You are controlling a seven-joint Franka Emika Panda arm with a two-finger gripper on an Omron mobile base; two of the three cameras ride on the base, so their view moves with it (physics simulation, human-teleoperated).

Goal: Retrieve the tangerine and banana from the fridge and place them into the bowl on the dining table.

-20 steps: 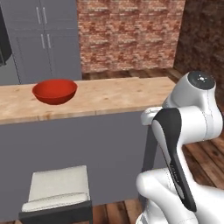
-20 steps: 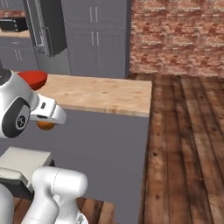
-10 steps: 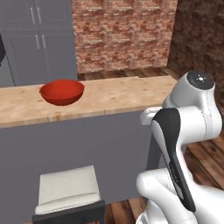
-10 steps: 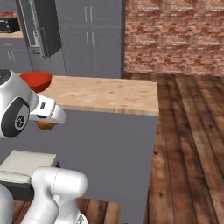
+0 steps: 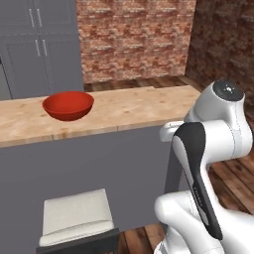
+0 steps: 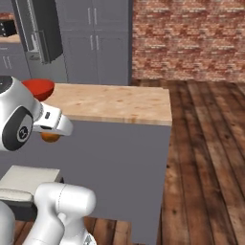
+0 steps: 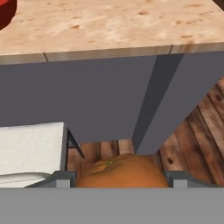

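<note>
Base rolled rightward along dining table (image 5: 124, 111), tool (image 7: 120, 178) pinching one tangerine (image 7: 122, 171), one bowl (image 5: 68, 104)

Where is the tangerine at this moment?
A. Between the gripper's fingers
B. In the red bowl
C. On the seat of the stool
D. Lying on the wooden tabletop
A: the tangerine sits between the gripper fingers in the hand view, below the edge of the dining table, while the bowl on the table looks empty.
</note>
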